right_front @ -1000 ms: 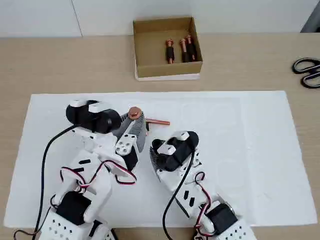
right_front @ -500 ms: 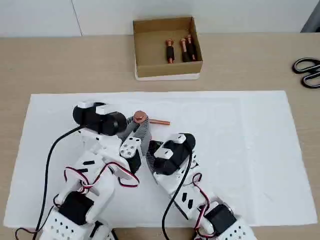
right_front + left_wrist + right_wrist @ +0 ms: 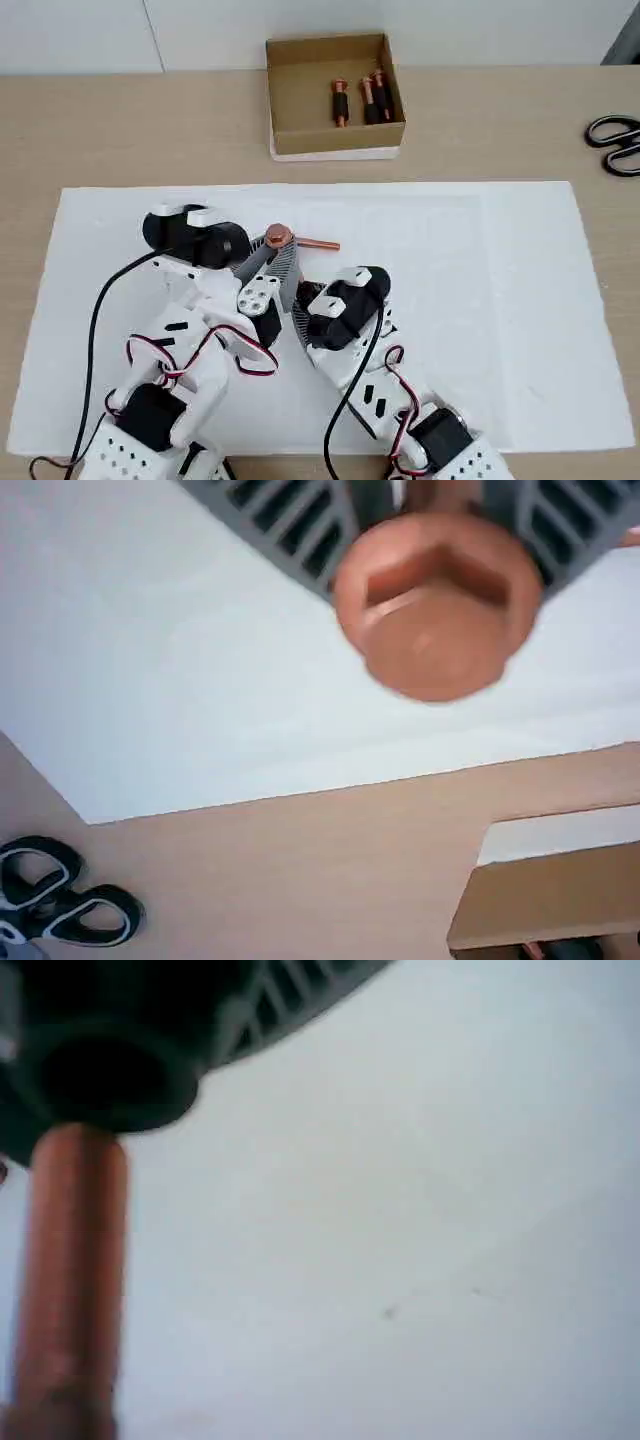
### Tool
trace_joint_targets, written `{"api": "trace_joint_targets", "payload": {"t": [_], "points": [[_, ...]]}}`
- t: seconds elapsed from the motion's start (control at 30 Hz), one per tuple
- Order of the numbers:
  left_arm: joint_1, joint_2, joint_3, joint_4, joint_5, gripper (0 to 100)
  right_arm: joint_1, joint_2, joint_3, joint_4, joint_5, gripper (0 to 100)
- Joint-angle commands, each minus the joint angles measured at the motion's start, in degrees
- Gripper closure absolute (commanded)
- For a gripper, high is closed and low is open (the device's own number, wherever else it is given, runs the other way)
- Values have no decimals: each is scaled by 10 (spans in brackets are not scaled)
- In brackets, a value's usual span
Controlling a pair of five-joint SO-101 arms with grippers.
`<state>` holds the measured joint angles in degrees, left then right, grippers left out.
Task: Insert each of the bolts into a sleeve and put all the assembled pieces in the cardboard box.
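We logged the left gripper [image 3: 275, 250] clamped on one copper bolt [image 3: 435, 610], head away from the right gripper. The right gripper [image 3: 300, 298], just beside it, gripped one black sleeve [image 3: 100, 1075] — a copper shaft [image 3: 70, 1280] met its mouth, and we couldn't tell if it was in. One loose bolt [image 3: 318, 243] lay on the white mat [image 3: 480, 300] near the held one. Three assembled pieces [image 3: 341, 103] sat in the box, past the mat's far edge. Open mat stretched right of the arms — one pair of scissors [image 3: 614, 144] lay at the table [image 3: 150, 120] edge.
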<state>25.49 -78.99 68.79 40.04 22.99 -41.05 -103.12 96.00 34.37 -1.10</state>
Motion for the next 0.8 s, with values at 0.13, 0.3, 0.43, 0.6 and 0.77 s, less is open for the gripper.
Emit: {"api": "trace_joint_targets", "payload": {"t": [0.13,0.3,0.43,0.6,0.77], "points": [[4,-1,-36,11,10,994,-3,-8,4,-12,-5,995],[4,-2,-44,24,10,994,-3,-8,4,-12,-5,995],[4,-4,-48,23,10,994,-3,-8,4,-12,-5,995],[4,-4,-50,23,14,994,-3,-8,4,-11,-5,995],[4,-5,-58,23,33,994,-3,-8,4,-11,-5,995]]}}
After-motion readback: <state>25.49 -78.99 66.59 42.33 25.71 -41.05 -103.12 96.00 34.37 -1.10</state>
